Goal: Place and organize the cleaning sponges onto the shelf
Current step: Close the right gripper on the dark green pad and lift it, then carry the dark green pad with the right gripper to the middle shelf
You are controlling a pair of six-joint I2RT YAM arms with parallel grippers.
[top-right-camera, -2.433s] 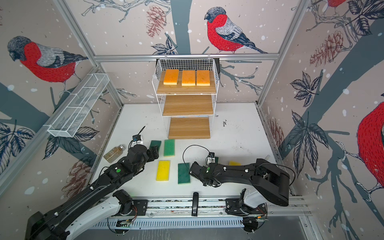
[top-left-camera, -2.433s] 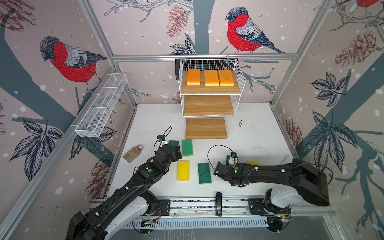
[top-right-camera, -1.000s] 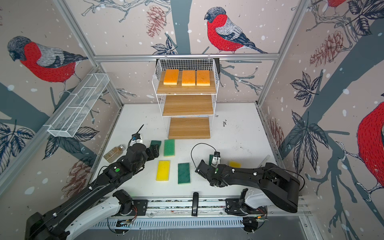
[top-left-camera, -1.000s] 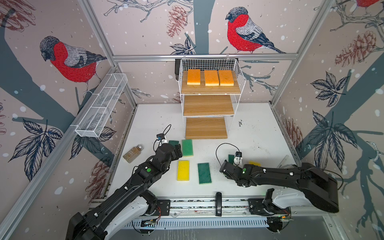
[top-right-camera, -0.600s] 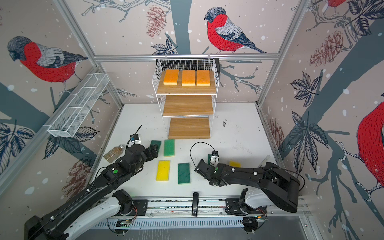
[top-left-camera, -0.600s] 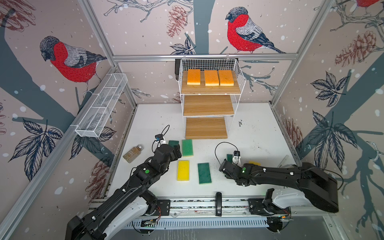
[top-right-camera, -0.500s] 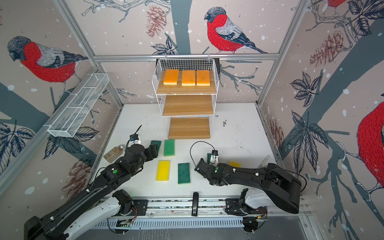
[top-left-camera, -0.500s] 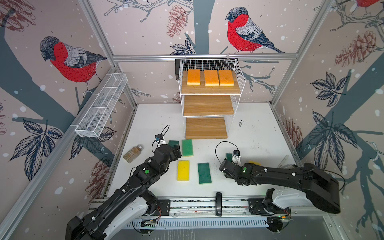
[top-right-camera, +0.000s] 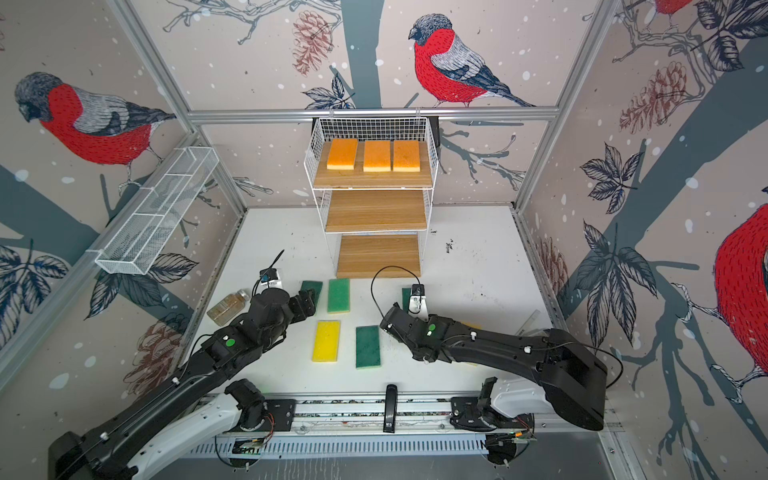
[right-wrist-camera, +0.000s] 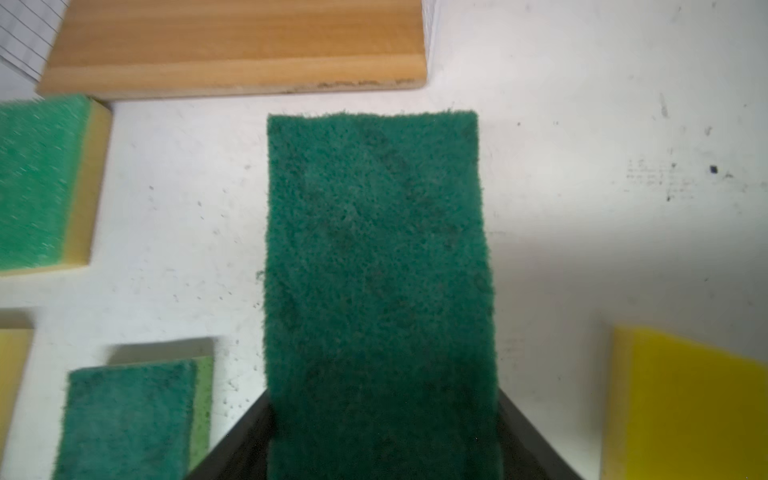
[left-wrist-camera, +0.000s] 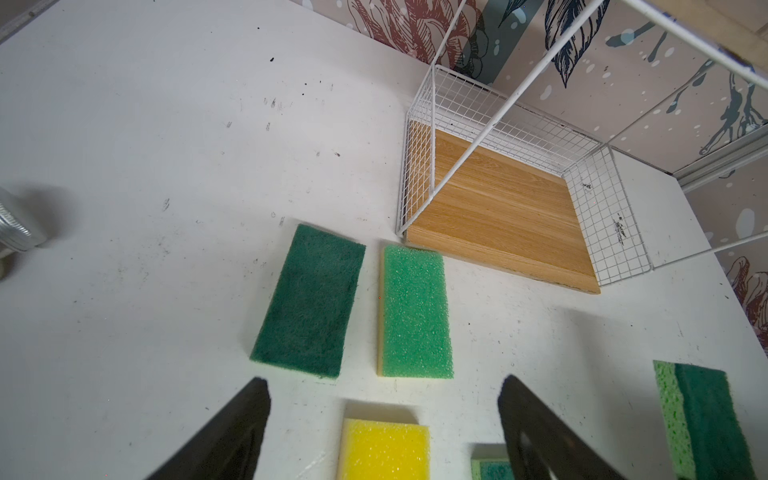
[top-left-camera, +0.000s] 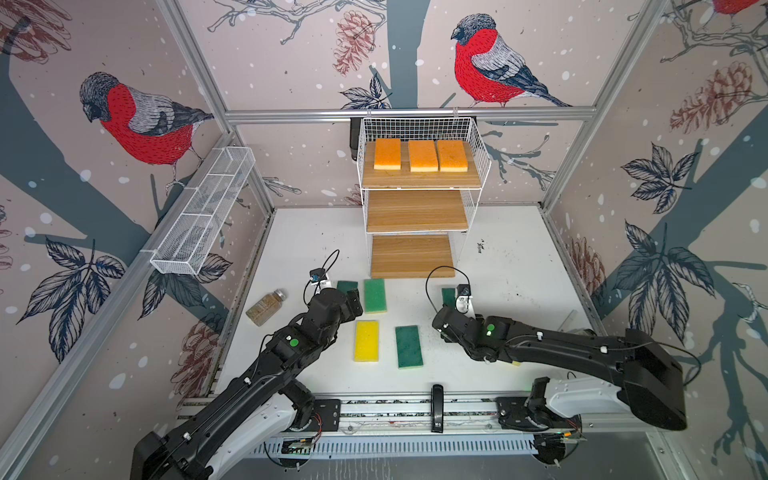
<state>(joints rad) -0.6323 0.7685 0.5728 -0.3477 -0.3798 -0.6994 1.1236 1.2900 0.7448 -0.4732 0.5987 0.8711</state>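
Three orange sponges (top-left-camera: 420, 155) lie in a row on the top board of the white wire shelf (top-left-camera: 417, 212); its two lower boards are bare. My right gripper (right-wrist-camera: 382, 399) is shut on a dark green sponge (right-wrist-camera: 378, 270), which shows just in front of the shelf's bottom board (top-left-camera: 448, 296). On the table lie a light green sponge (top-left-camera: 375, 295), a dark green one (top-left-camera: 347, 286), a yellow one (top-left-camera: 366, 340) and another dark green one (top-left-camera: 409, 346). My left gripper (left-wrist-camera: 384, 397) hangs open above the far end of the yellow sponge (left-wrist-camera: 384, 451), holding nothing.
A brownish glass jar (top-left-camera: 266, 307) lies at the left of the table. A long white mesh tray (top-left-camera: 203, 212) hangs on the left wall. Another yellow sponge (right-wrist-camera: 685, 407) lies beside the right arm, mostly hidden under it in both top views.
My right gripper has moved towards the shelf with the dark green sponge in its jaws. The left arm has stayed still.
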